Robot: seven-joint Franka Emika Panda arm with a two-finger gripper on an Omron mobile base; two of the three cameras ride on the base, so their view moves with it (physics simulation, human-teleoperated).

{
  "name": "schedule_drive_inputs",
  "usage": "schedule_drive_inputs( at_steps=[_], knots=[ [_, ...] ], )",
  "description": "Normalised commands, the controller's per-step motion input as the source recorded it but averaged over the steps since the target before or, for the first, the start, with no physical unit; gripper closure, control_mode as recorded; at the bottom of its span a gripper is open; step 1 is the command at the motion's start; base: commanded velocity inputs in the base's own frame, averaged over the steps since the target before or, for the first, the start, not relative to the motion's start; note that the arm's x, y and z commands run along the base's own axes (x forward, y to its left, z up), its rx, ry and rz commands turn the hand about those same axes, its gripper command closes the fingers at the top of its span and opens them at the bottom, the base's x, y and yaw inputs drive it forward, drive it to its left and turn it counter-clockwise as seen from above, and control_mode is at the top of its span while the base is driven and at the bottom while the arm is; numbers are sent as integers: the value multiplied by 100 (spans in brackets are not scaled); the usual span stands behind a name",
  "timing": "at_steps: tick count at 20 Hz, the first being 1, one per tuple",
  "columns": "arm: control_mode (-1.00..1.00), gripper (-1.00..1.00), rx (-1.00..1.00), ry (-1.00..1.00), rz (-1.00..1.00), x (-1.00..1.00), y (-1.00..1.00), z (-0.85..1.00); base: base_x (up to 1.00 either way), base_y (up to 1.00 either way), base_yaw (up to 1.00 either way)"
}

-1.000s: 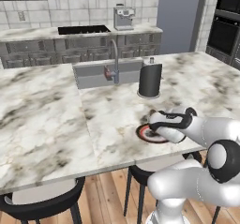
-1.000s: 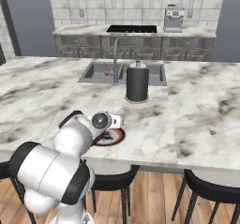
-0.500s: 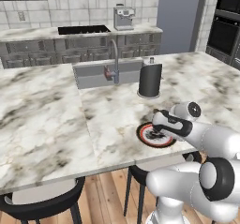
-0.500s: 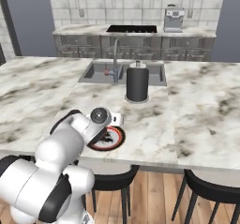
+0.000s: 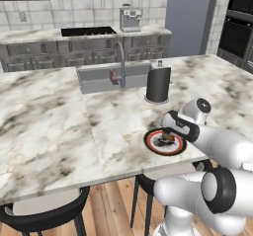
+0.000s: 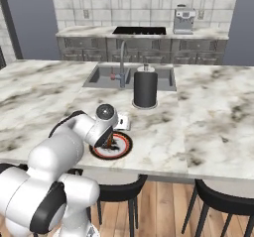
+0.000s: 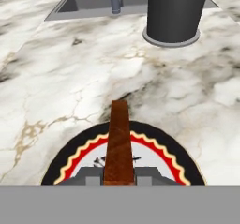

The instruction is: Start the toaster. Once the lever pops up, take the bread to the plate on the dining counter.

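The arm reaches forward and low over the near edge of the dining counter, a big white marble island top with grey-brown veins. Its fingers (image 7: 119,175) are pinching the bread (image 7: 119,143), a brown slice held on edge, seen in the hand view as a narrow upright strip running away from the camera. The bread (image 5: 168,136) hangs right over the plate (image 5: 154,145), which lies on the dining counter close to its near edge; whether the slice already touches the plate cannot be told. The plate (image 7: 70,157) shows a black ring, a wavy yellow and red band and a white patterned centre in the hand view, and from the right base view its rim (image 6: 126,149) peeks out beside the wrist, with the bread (image 6: 110,143) a small brown patch under the hand.

Farther back on the dining counter stands a dark cylinder holder (image 5: 158,84) on a round base, upright, well apart from the plate. Just behind it, to the left, is the steel sink (image 5: 99,77) with its curved tap (image 5: 120,62). Along the far wall runs another counter with a black cooktop (image 5: 88,31) and a coffee machine (image 5: 130,19). Dark stools (image 6: 221,201) stand under the dining counter's near edge
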Motion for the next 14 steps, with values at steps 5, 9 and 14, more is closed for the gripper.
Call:
schedule_drive_inputs(
  at_steps=[5,9,14],
  knots=[
    [-100,100,0,0,0,0,0,-21,0,0,0],
    [-100,100,0,0,0,0,0,-18,0,0,0],
    [-100,100,0,0,0,0,0,-3,0,0,0]
  ],
)
